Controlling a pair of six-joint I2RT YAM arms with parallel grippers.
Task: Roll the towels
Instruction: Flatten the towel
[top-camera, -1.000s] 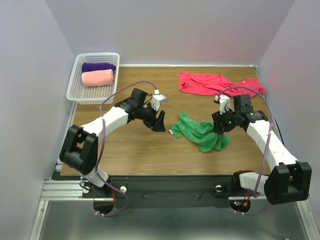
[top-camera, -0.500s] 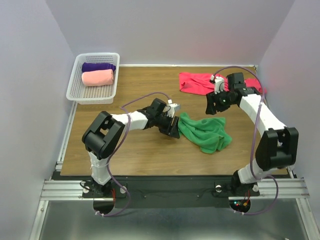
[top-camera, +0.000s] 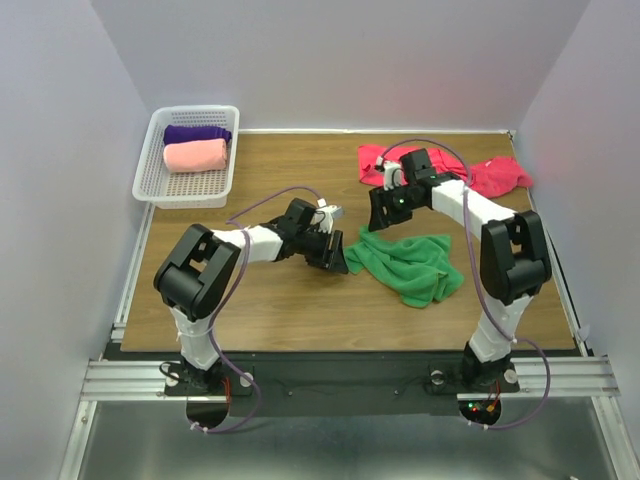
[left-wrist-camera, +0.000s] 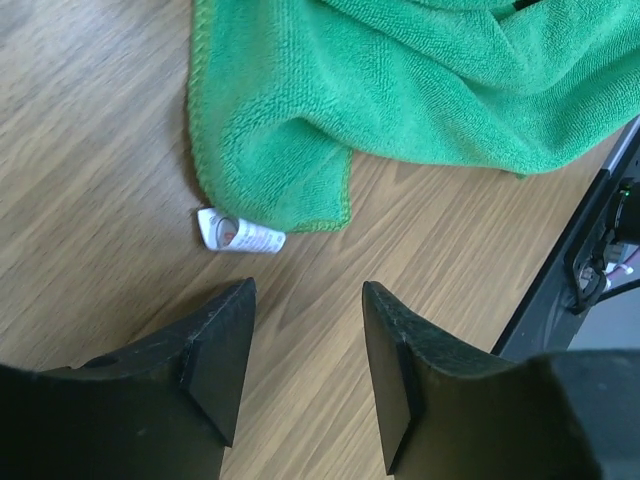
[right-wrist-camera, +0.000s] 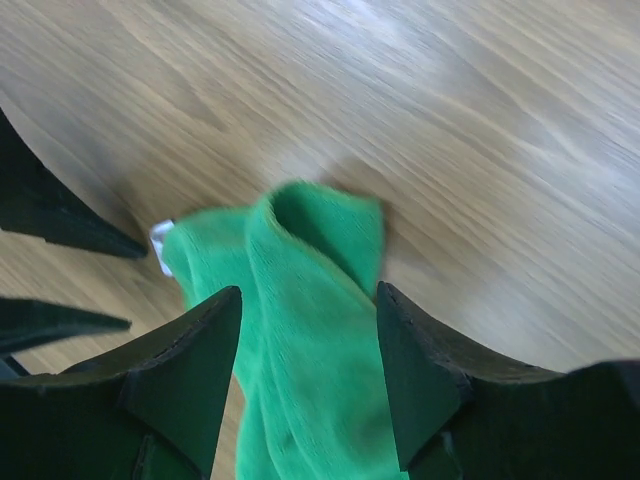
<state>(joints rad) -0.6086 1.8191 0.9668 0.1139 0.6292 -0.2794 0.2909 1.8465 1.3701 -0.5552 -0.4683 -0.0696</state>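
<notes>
Top view: the right arm hides part of the crimson towel (top-camera: 495, 172) at far right. The green towel (top-camera: 405, 265) lies crumpled mid-table. A purple roll (top-camera: 196, 133) and a pink roll (top-camera: 194, 155) sit in the basket (top-camera: 150, 160).

Left wrist: the left gripper (left-wrist-camera: 305, 300) has its fingers apart and empty, near a white tag (left-wrist-camera: 238, 232) whose print is unreadable.

Right wrist: the right gripper (right-wrist-camera: 308, 300) is spread above the green towel; the view is blurred, and it is probably not touching.

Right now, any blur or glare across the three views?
Left wrist: sharp, green towel pile and its white tag crisp. Right wrist: table grain smeared, pale sheen at top, towel soft. Top external: even light, soft shadows, no glare.
</notes>
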